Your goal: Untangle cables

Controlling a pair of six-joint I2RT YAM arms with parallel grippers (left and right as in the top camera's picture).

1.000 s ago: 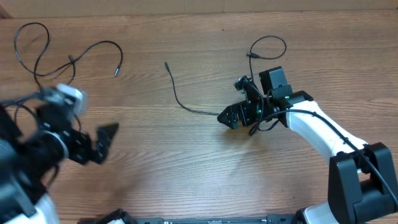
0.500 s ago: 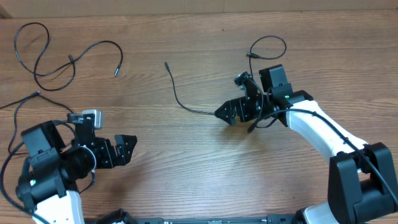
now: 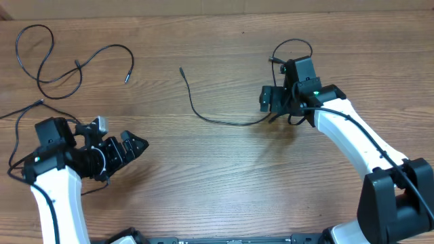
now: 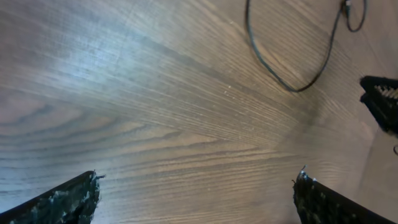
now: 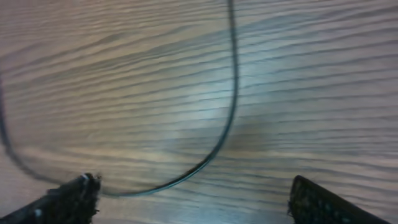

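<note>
Both jaws released, holding nothing. Middle cable point(image 5: 234, 81) lies on the worktop point(image 3: 217, 190), curving under our right jaws; other cables point(image 3: 76, 65) sit far left. We'd move sideways to the right, centre the cord btwn the jaws, then clench & pull slowly.

Counted on 1 wooden table point(image 3: 217, 183): 2 robot arms, each ending in 1 gripper, so 1 left gripper point(image 3: 133, 145) and 1 right gripper point(image 3: 266, 100). 2 thin black cables lying well apart: 1 looping cable point(image 3: 108, 46) at far left, 1 long cable point(image 3: 234, 124) mid-table. 1 further thin strand point(image 3: 20, 110) at left edge, unclear whether cable or arm wiring.
</note>
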